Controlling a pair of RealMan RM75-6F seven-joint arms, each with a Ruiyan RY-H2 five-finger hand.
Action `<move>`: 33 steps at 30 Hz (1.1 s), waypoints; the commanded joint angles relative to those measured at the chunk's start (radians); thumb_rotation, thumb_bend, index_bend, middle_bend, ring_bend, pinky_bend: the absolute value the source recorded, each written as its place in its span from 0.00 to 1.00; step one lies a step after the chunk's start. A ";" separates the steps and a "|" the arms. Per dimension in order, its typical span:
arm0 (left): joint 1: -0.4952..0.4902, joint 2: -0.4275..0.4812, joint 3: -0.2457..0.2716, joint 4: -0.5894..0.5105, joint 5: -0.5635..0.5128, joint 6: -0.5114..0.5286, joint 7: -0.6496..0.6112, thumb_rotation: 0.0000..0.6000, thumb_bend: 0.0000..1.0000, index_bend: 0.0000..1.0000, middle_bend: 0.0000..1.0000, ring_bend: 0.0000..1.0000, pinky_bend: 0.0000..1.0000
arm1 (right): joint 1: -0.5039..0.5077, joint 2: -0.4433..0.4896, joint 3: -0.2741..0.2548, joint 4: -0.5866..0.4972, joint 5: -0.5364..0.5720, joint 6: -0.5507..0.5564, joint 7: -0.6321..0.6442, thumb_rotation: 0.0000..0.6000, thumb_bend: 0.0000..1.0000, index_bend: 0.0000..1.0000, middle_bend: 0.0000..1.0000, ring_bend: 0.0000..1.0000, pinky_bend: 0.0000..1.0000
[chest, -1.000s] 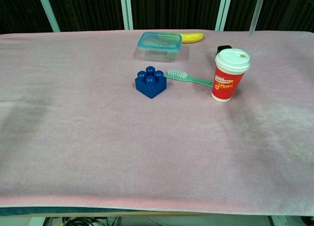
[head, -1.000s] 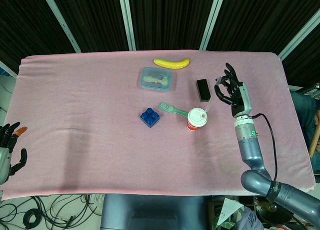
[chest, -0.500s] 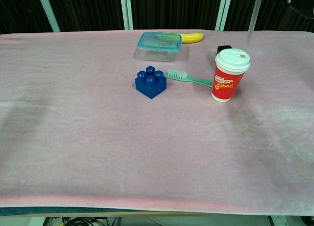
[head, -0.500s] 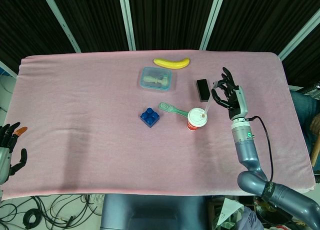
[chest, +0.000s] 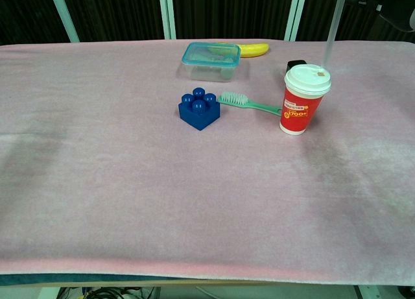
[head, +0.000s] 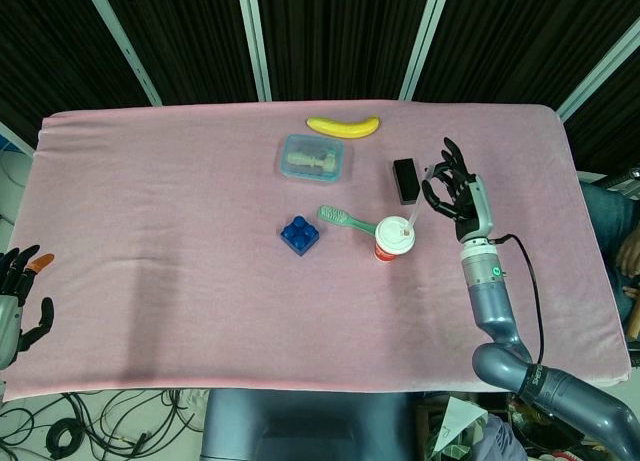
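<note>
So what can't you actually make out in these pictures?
- Black rectangular block: chest view, mostly hidden behind the red paper cup.
- Right hand: chest view, cut off by the top edge.
- Clear lidded box: contents too small to tell.
- Left hand: head view, cut by the left edge.

The worktop (head: 150,201) lies open across its whole left half and along the near edge, so a hand can pass there freely. Obstacles cluster at centre-right: the paper cup (head: 393,238) with a straw (head: 412,218) held over its lid by the right hand, the green toothbrush (head: 345,219) touching the cup's left side, and the blue brick (head: 299,234) just beside the brush head. Behind stand the lidded container (head: 313,157), the banana (head: 343,126) and the black box (head: 405,180), leaving narrow gaps.
</note>
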 commanded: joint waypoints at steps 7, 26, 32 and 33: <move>0.000 0.000 0.000 0.000 0.000 -0.001 0.000 1.00 0.58 0.19 0.08 0.02 0.00 | -0.005 -0.006 -0.004 0.008 -0.010 -0.002 0.006 1.00 0.36 0.66 0.00 0.02 0.18; 0.000 0.000 -0.001 -0.001 -0.003 -0.002 0.004 1.00 0.58 0.19 0.08 0.02 0.00 | -0.011 -0.018 -0.003 0.033 -0.021 -0.014 0.032 1.00 0.36 0.66 0.00 0.02 0.18; 0.000 0.000 -0.001 -0.001 -0.003 -0.003 0.003 1.00 0.58 0.19 0.08 0.02 0.00 | -0.011 -0.020 -0.002 0.035 -0.020 -0.016 0.031 1.00 0.36 0.66 0.00 0.02 0.18; 0.000 0.000 -0.001 -0.001 -0.003 -0.002 0.003 1.00 0.58 0.19 0.09 0.02 0.00 | -0.012 -0.021 -0.002 0.037 -0.019 -0.017 0.032 1.00 0.36 0.66 0.00 0.02 0.18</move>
